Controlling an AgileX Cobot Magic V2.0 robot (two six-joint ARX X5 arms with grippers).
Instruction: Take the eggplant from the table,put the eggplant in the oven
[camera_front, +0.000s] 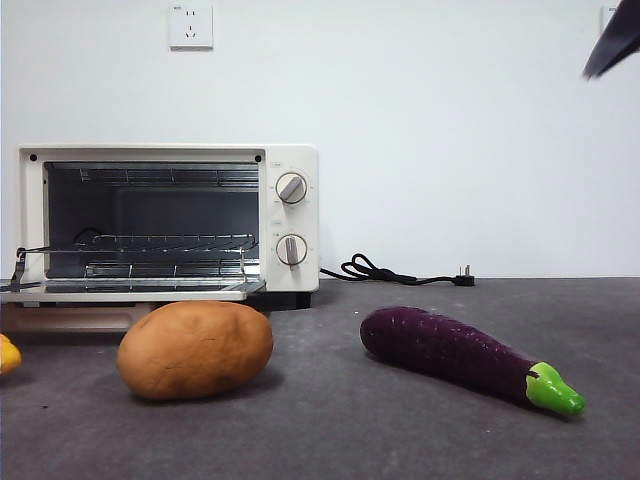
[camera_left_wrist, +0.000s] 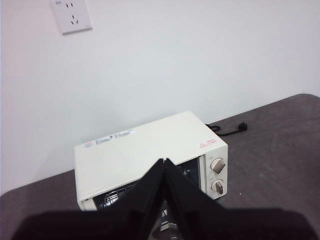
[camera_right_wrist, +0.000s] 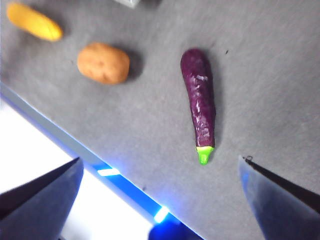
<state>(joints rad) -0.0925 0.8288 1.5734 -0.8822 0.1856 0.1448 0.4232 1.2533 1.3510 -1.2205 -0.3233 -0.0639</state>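
The dark-purple eggplant (camera_front: 455, 353) lies flat on the grey table (camera_front: 400, 430) at the right, its green stem cap toward the front right; it also shows from above as eggplant (camera_right_wrist: 200, 102). The cream-white oven (camera_front: 165, 220) stands at the back left with its door dropped open and the wire rack showing. My right gripper (camera_right_wrist: 160, 175) hangs open high above the eggplant, not touching it; in the front view it is only a black tip (camera_front: 612, 42) at the top right corner. High in front of the oven (camera_left_wrist: 150, 155) my left gripper (camera_left_wrist: 165, 162) is shut and holds nothing.
A tan potato (camera_front: 195, 350) sits in front of the oven, left of the eggplant. A yellow item (camera_front: 8, 353) peeks in at the left edge. The oven's black cord and plug (camera_front: 400, 273) lie by the back wall. The table's front edge (camera_right_wrist: 75, 145) is near.
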